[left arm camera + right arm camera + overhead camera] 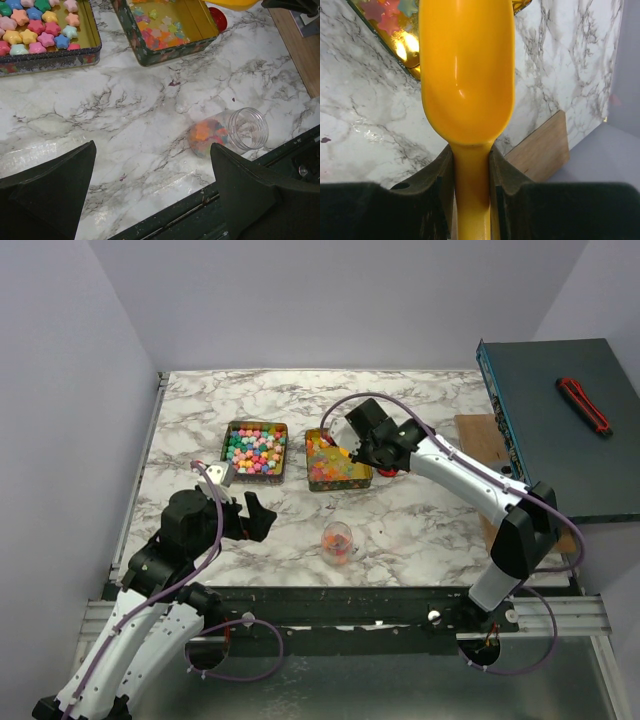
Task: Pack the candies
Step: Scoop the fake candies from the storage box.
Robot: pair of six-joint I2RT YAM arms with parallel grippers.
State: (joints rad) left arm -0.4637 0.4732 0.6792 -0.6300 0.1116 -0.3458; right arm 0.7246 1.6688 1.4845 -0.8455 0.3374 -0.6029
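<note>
Pastel candies (255, 448) fill the left tin (283, 426); they also show in the left wrist view (35, 27). Glossy jelly candies (330, 465) lie in the right tin (338, 484), which also shows in the left wrist view (165, 49). A clear jar (338, 542) with some candies at its bottom (207, 136) stands near the front edge. My left gripper (152, 150) is open and empty, just left of the jar. My right gripper (470, 170) is shut on the handle of the yellow-orange scoop (466, 65), held over the right tin's far corner.
A red jar cap (218, 19) lies right of the jelly tin. A wooden board (480, 435) and a dark box (560, 430) carrying a red and black tool (583, 403) stand at the right. The table's front edge (200, 200) runs nearer to me than my left fingers.
</note>
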